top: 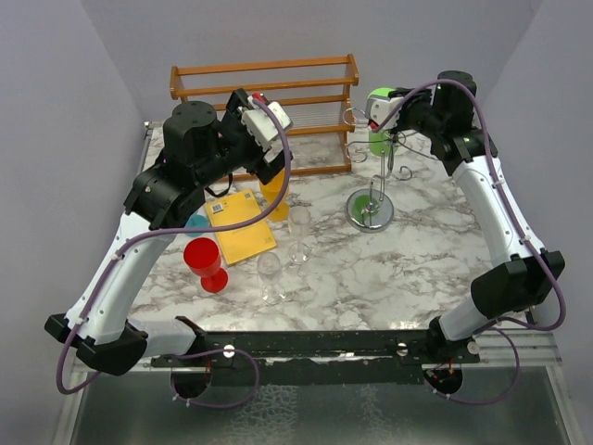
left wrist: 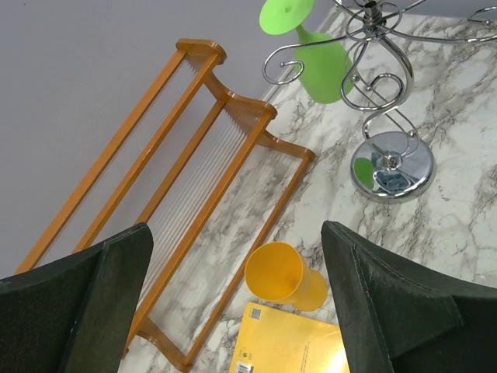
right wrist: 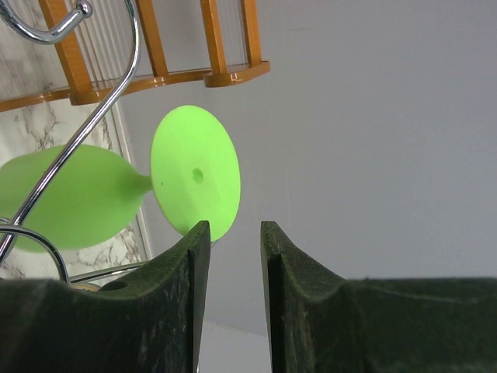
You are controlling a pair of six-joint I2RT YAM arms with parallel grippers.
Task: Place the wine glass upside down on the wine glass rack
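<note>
The green wine glass [left wrist: 322,62] hangs inverted on the wine glass rack [left wrist: 392,167], stem roughly vertical, foot uppermost. The right gripper [right wrist: 233,229], raised beside the foot, stands slightly parted, holding nothing; the left gripper [left wrist: 235,229] is spread wide.

Lime green wine glass [left wrist: 324,68], shiny silver wine glass rack [left wrist: 392,167], white marble table [top: 417,260] with grey veins, orange-brown shelf [top: 264,67], yellow cup [left wrist: 283,276].

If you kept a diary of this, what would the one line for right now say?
green wine glass: upside down, hung in wire rack | right gripper: jaws apart, empty, beside glass foot | left gripper: open, empty
</note>
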